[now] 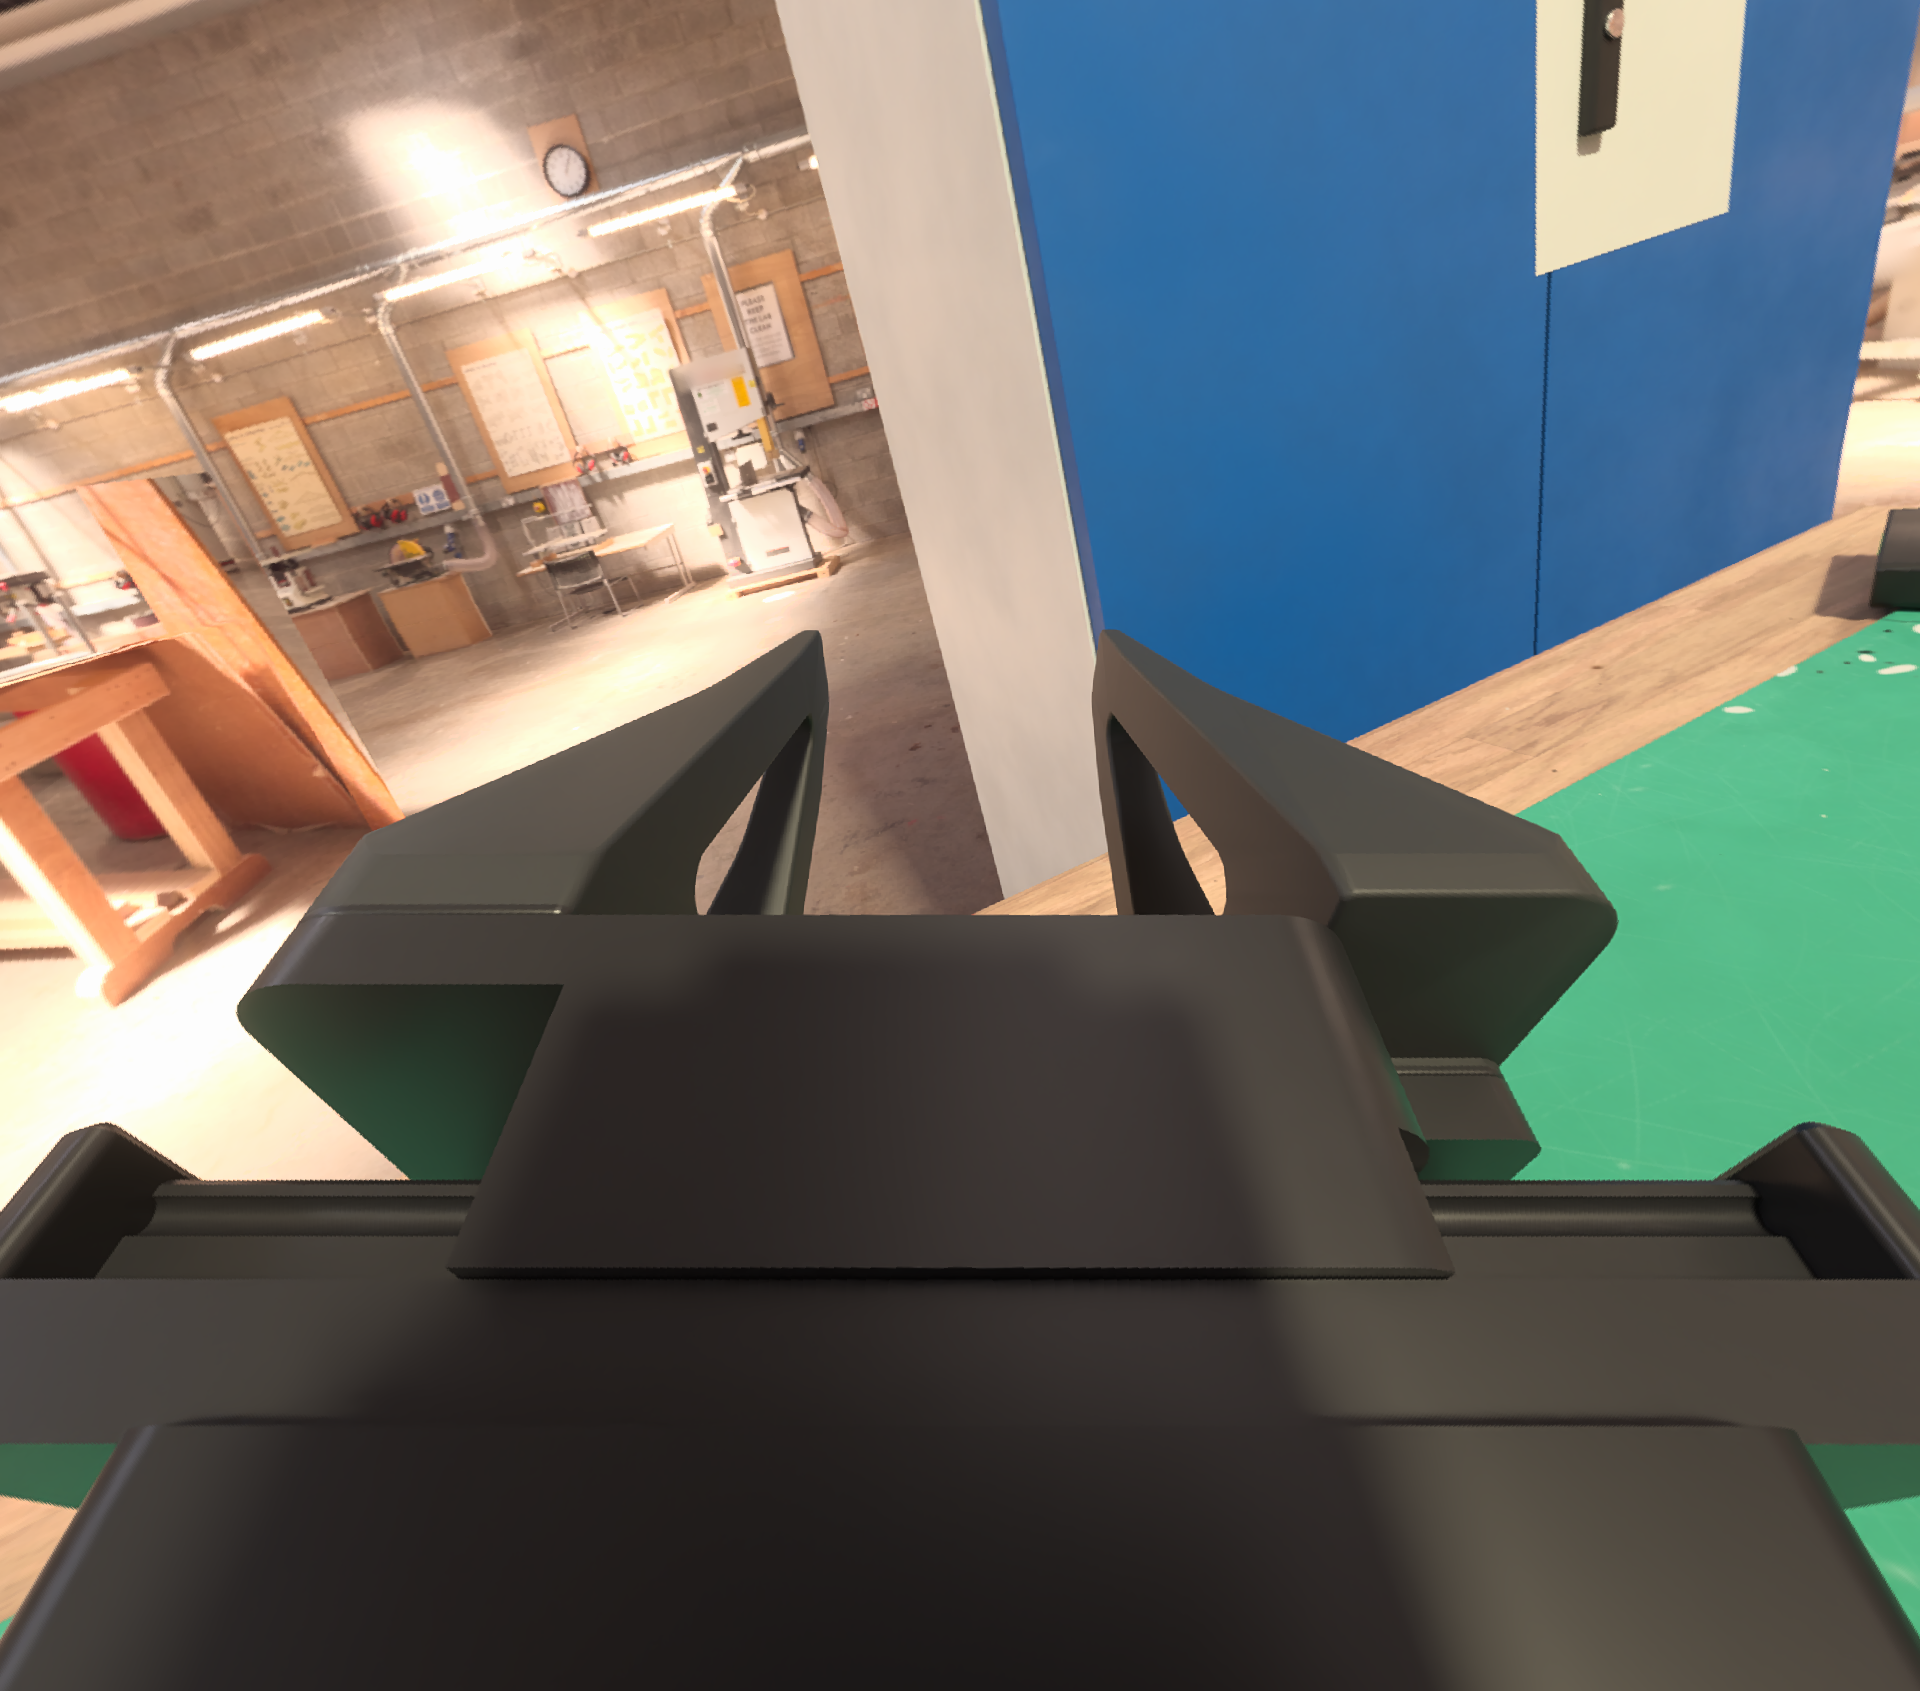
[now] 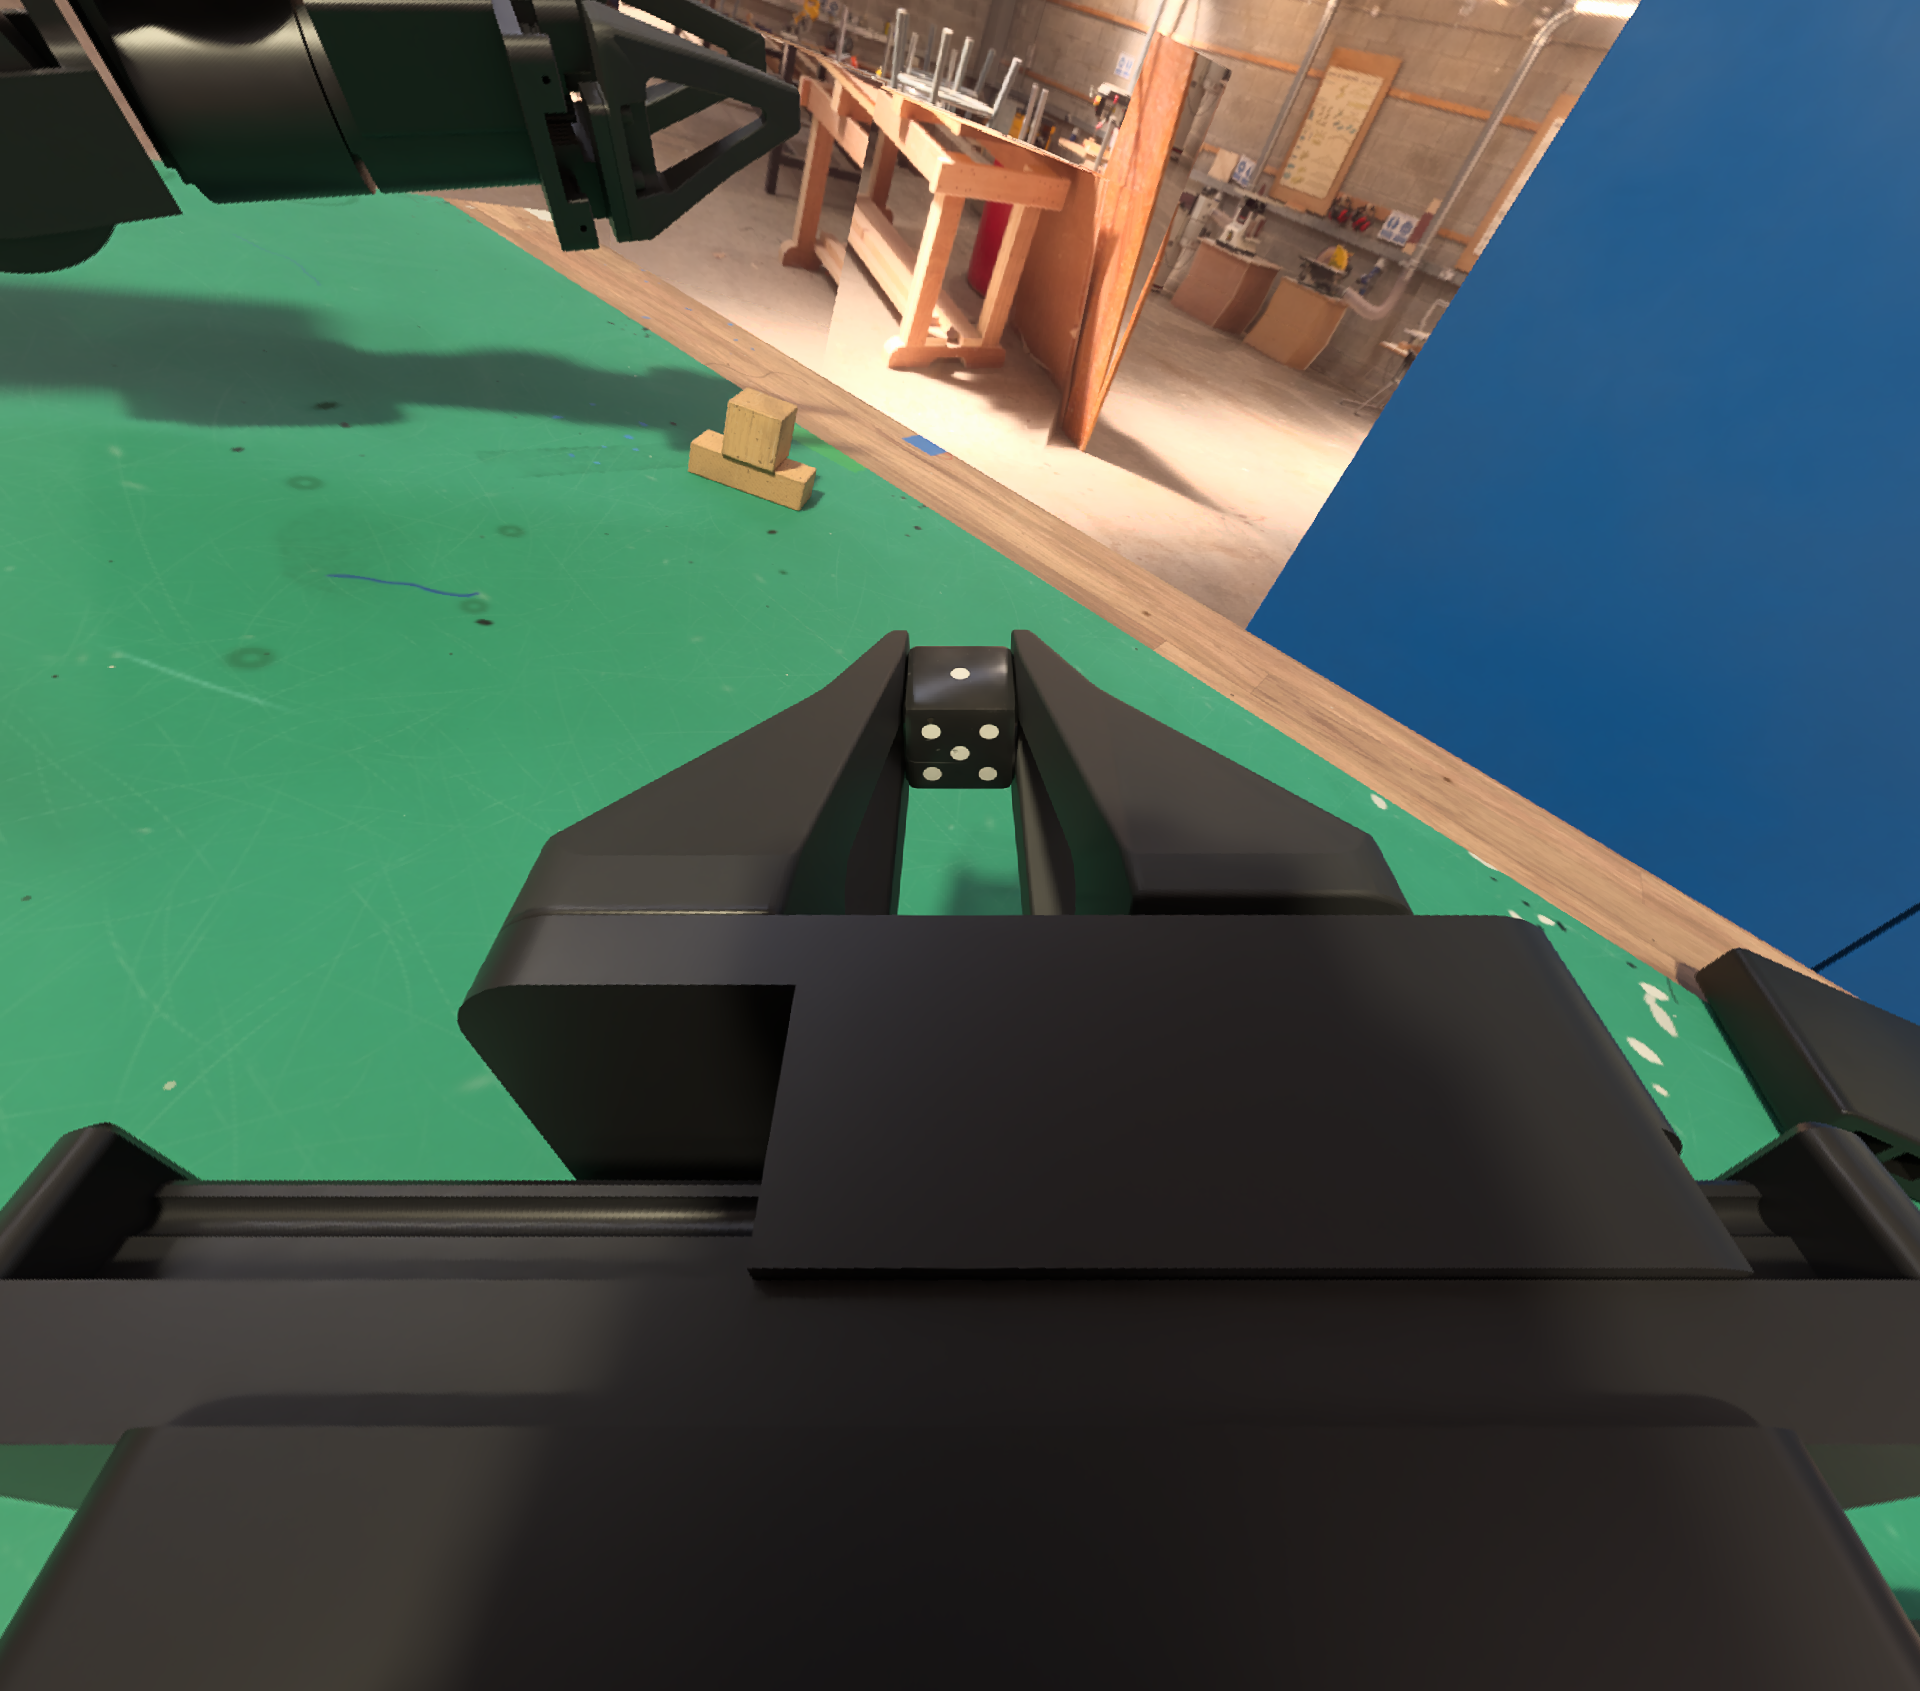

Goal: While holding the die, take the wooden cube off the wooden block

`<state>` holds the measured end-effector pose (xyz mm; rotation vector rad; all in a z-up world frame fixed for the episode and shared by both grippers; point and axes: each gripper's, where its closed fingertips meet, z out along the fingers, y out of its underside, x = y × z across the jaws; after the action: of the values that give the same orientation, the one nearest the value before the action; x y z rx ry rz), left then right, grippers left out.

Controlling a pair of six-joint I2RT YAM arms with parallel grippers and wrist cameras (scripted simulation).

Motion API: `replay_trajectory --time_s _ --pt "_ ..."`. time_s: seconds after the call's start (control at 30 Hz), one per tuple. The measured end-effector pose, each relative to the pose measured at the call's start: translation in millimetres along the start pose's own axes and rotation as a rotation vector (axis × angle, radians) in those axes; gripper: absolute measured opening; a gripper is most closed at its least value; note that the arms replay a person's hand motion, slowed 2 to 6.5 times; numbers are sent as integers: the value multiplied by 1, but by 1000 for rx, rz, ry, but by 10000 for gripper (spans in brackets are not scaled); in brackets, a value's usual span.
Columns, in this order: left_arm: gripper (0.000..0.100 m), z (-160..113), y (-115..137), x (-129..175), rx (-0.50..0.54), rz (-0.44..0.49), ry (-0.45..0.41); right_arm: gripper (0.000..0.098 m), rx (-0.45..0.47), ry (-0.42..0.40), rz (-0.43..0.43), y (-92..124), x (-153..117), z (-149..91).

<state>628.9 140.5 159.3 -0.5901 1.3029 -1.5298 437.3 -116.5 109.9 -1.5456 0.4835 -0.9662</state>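
Note:
My right gripper (image 2: pixel 959 654) is shut on a black die (image 2: pixel 958 714) with white pips, held above the green mat (image 2: pixel 312 758). Farther off on the mat, near its far edge, a small wooden cube (image 2: pixel 758 428) sits on a flat wooden block (image 2: pixel 750 475). My left gripper (image 1: pixel 958 654) is open and empty, raised and pointing past the table edge; no task object shows in its view. It also shows in the right wrist view (image 2: pixel 769 114), hanging above the mat to the upper left of the cube.
A wooden table border (image 2: pixel 1039 540) runs along the mat's far edge. A blue panel (image 2: pixel 1662 446) stands at the right, also in the left wrist view (image 1: pixel 1299 291). A dark object (image 1: pixel 1896 571) sits at the table's far right.

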Motion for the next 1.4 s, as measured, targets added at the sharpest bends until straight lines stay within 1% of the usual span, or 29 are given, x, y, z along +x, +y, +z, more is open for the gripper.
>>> replay_trajectory --time_s 0.17,0.47,0.63,0.73,0.83,0.9,1.07,1.2,1.4 --pt "440 1 1 6 -1 6 27 160 3 1 7 0 1 0" --pt "500 2 2 6 -4 5 30 160 2 1 3 0 1 -1" --pt "513 2 1 9 4 9 63 160 0 0 1 1 0 -1" --pt "514 0 1 13 6 17 113 160 0 0 0 1 0 -1" --pt "526 -2 6 20 -19 21 193 160 -1 0 1 1 0 -1" --pt "554 -4 9 25 -50 14 249 160 -2 -1 2 1 0 -1" --pt "661 -7 14 35 -135 -16 365 160 -8 -3 2 3 0 0" --pt "657 -10 20 42 -203 -10 431 160 -11 -4 0 3 0 0" --pt "604 -17 42 50 -342 -11 511 160 -11 -4 -5 3 0 0"
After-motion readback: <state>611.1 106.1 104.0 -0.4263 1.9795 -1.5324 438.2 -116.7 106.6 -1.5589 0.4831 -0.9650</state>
